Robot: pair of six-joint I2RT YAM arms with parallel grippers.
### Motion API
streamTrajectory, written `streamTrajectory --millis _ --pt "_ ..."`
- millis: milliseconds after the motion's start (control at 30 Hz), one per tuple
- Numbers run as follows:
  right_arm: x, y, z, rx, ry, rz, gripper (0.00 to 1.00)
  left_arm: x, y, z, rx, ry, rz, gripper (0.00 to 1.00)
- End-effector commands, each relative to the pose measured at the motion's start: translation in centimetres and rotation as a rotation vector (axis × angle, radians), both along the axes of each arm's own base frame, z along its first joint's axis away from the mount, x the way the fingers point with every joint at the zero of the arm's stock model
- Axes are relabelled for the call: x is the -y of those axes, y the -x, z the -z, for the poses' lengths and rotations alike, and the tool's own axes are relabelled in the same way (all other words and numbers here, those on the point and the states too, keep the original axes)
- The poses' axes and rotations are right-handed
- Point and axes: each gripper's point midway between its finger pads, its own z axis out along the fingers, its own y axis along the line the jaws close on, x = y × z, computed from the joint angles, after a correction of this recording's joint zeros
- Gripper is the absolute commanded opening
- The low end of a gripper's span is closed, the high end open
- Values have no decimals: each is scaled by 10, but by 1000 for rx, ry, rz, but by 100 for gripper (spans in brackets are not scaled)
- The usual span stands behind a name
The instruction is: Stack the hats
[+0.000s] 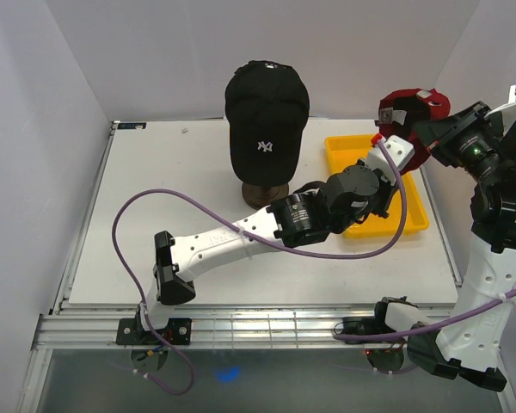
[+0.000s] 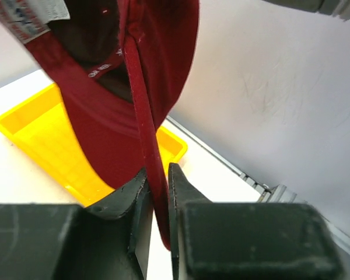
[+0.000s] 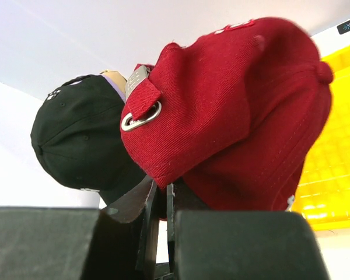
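A red hat point(image 1: 413, 105) hangs in the air over the table's back right corner. My right gripper point(image 1: 430, 129) is shut on its back rim beside the strap buckle point(image 3: 141, 114), with the fabric pinched between the fingers point(image 3: 161, 186). My left gripper point(image 1: 396, 148) reaches up from below, and its jaws have come together on the edge of the red brim point(image 2: 141, 116), which fills the gap between them point(image 2: 157, 170). A black "NY" hat point(image 1: 265, 120) sits topmost on the stand at the back centre, also visible as a black hat point(image 3: 76, 140) in the right wrist view.
A yellow tray point(image 1: 413, 219) lies at the right under the left forearm and the red hat. The stand's dark round base point(image 1: 265, 191) rests just left of the left arm's wrist. White walls enclose the table on three sides.
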Motion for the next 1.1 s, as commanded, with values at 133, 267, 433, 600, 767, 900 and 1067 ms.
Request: streamTrajectory --millis 133,267,433,600,767,900,1067 --pt "-8 11 -32 119 -1 -33 8 -11 2 -24 -28 38 3 0" --pt "-7 9 -33 127 10 -33 46 -22 -4 -44 -94 94 53 0" --pt "-3 -4 -43 143 29 -25 80 -56 -14 -81 -211 248 148 0" --pt "4 -4 -67 217 32 22 94 -101 -35 -116 -252 346 197 0" --pt "2 -3 -77 261 -29 28 90 -138 -59 -150 -295 504 246 0" --pt "-4 -7 -64 255 -71 -10 90 -169 -72 -183 -309 635 332 0" --pt "-35 -11 -34 232 -197 -210 91 -206 -75 -206 -337 791 443 0"
